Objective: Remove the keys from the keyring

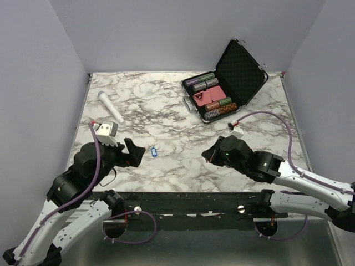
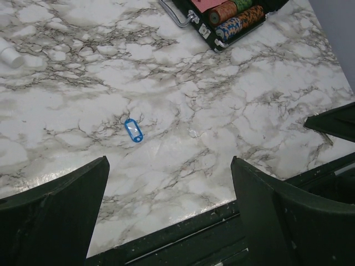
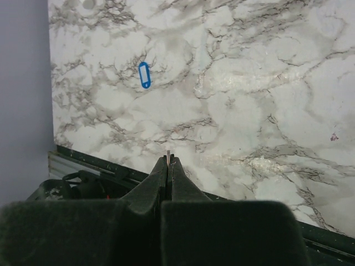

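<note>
The keyring, a small blue tag (image 1: 154, 151), lies flat on the marble table and also shows in the left wrist view (image 2: 133, 130) and the right wrist view (image 3: 144, 75). My left gripper (image 1: 136, 152) is open and empty just left of the tag, its jaws (image 2: 169, 159) standing wide apart near the table's front edge. My right gripper (image 1: 206, 155) is shut (image 3: 168, 159), well to the right of the tag. A thin metal sliver, the key (image 3: 168, 153), pokes out from between its fingertips. The rest of the key is hidden.
An open black case (image 1: 224, 83) with poker chips stands at the back right. A white microphone (image 1: 111, 107) lies at the back left, with a small white camera mounted on the left arm. A white camera with a purple cable (image 1: 237, 132) is mounted on the right gripper.
</note>
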Controlling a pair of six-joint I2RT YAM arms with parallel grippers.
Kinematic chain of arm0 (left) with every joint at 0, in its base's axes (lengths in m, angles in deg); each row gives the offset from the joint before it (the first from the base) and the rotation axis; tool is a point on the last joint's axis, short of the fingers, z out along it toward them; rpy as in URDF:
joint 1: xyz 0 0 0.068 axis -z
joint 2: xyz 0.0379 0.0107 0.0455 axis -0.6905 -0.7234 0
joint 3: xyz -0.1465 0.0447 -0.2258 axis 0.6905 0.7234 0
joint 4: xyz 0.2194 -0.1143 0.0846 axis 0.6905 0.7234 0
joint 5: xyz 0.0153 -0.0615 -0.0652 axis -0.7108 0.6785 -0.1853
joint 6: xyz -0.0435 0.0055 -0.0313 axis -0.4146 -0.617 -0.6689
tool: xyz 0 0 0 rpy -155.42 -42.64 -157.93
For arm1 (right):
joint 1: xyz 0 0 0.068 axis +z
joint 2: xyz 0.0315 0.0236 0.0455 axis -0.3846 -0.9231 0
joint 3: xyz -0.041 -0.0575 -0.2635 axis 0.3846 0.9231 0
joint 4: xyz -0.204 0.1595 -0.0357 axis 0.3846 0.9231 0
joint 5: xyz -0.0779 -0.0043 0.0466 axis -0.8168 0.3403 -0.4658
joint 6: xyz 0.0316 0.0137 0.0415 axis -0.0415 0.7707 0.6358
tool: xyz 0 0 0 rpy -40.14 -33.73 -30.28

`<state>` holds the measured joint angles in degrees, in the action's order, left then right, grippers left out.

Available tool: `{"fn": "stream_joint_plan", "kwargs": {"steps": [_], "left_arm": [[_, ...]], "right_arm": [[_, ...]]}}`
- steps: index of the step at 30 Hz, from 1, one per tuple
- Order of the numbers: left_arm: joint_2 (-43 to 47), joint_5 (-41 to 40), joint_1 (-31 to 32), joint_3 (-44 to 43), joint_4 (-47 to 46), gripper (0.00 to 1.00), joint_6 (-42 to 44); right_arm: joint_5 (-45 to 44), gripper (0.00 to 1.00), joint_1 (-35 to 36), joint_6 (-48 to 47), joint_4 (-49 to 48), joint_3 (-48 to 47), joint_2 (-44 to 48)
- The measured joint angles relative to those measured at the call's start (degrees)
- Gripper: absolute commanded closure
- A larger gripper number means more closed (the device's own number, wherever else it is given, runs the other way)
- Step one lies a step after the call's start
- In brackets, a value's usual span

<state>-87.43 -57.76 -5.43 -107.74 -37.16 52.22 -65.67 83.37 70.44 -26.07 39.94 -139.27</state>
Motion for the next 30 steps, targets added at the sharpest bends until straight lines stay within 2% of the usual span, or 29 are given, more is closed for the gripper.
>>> {"fn": "stream_joint_plan", "kwargs": {"steps": [5, 10, 15, 20, 21, 22, 23, 24, 26, 28, 30], "left_arm": [[6.3, -0.2, 0.0, 4.5, 1.0, 0.01, -0.1], [13.0, -1.4, 0.0, 9.9, 1.1, 0.01, -0.5], [20.3, -3.5, 0.0, 14.7, 0.2, 0.01, -1.7], [26.9, -5.8, 0.0, 16.0, -0.2, 0.01, -2.6], [27.5, -6.1, 0.0, 16.0, -0.3, 0.01, -2.6], [27.7, -6.4, 0.0, 16.0, -0.4, 0.01, -2.6], [27.7, -6.6, 0.0, 16.0, -0.5, 0.01, -2.7], [27.6, -6.7, 0.0, 16.1, -0.5, 0.01, -2.8], [27.3, -6.9, 0.0, 16.1, -0.5, 0.01, -2.9], [27.2, -6.9, 0.0, 16.2, -0.5, 0.01, -3.0], [27.1, -6.9, 0.0, 16.3, -0.5, 0.01, -3.1]], "right_arm": [[-1.1, 0.99, 0.0, 0.2, -3.5, 1.6, -5.5], [-1.0, 0.99, -2.9, -3.9, -9.1, 0.7, -14.9], [2.0, 0.99, -9.9, -9.7, -11.4, -5.0, -26.1], [4.2, 0.97, -12.2, -15.3, -11.2, -13.1, -34.0], [4.5, 0.93, -12.5, -16.2, -11.1, -14.7, -35.5], [4.6, 0.81, -12.7, -16.8, -11.1, -16.0, -36.5], [4.7, 0.64, -13.0, -17.5, -10.8, -17.4, -37.9], [4.9, 0.41, -13.3, -18.1, -10.6, -18.5, -39.0], [5.1, 0.16, -13.8, -18.9, -10.3, -20.0, -40.7], [5.2, 0.02, -14.1, -19.7, -9.5, -20.5, -41.3], [5.0, 0.0, -14.3, -20.1, -8.6, -20.7, -41.2]]}}
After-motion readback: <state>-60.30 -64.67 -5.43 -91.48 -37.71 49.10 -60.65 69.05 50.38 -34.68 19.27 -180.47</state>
